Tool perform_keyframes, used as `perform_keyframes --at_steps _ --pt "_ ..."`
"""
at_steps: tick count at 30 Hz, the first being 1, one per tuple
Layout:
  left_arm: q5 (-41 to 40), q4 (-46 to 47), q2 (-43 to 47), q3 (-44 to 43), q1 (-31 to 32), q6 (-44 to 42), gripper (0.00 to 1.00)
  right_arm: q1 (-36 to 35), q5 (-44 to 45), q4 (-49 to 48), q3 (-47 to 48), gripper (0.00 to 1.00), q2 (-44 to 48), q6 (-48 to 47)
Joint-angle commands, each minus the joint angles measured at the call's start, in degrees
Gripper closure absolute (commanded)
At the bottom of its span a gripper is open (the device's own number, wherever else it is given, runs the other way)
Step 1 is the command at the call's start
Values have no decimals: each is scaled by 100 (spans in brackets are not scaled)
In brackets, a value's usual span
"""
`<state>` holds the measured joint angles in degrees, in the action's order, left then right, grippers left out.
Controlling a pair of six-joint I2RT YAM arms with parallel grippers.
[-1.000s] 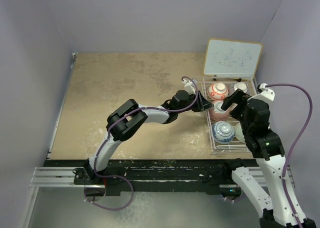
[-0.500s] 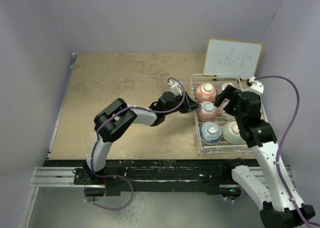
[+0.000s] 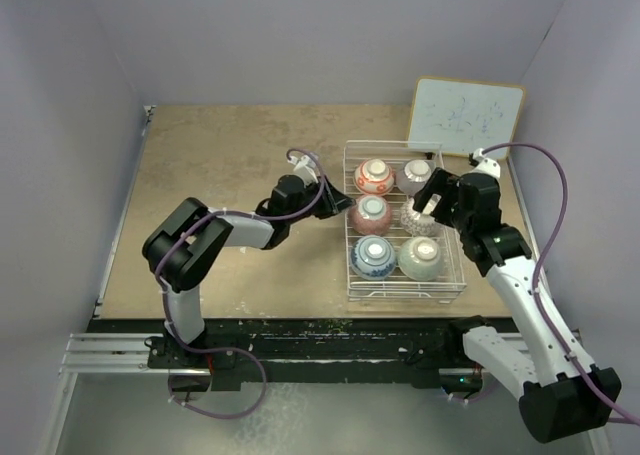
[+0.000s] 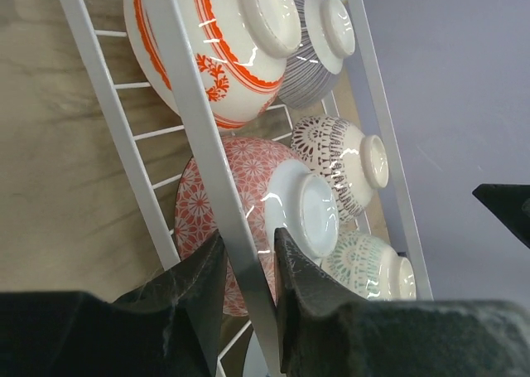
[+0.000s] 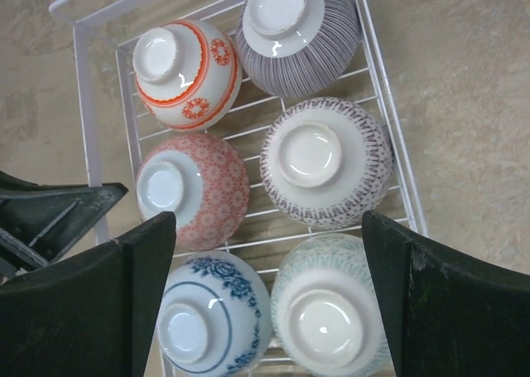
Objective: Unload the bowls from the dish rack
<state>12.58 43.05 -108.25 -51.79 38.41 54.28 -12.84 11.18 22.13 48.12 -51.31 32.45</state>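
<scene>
The white wire dish rack (image 3: 405,295) lies on the table's right half and holds several small bowls upside down: orange-and-white (image 3: 373,175), grey-striped (image 3: 415,173), pink (image 3: 371,213), blue-and-white (image 3: 374,255), pale green (image 3: 421,258). A purple-patterned bowl (image 5: 325,161) lies partly under my right arm. My left gripper (image 3: 345,203) is shut on the rack's left rim wire (image 4: 199,145), one finger on each side of it (image 4: 247,240). My right gripper (image 5: 265,236) is open and empty above the bowls, over the right side of the rack.
A white board with an orange frame (image 3: 465,115) leans against the back wall behind the rack. The tan table top (image 3: 230,165) stretches left of the rack. Purple walls close in the back and both sides.
The rack with all its bowls has slid left, away from the right wall, with my left gripper on its rim. My right gripper has followed it leftward above the bowls.
</scene>
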Motion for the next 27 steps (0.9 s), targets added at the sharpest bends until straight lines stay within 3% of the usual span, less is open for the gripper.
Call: perform_keyframes --at_steps 1,21,27 --pt "-72 398 527 214 -724 -414 85 -8 -429 -534 -109 7 -85 11" --pt "-18 132 1296 1233 -2279 -440 84 -19 -1096 -1079 -639 14 -302 226" --pt "-5 21 1606 1549 -2606 -486 84 -24 -1574 -1451 -784 34 -471 174"
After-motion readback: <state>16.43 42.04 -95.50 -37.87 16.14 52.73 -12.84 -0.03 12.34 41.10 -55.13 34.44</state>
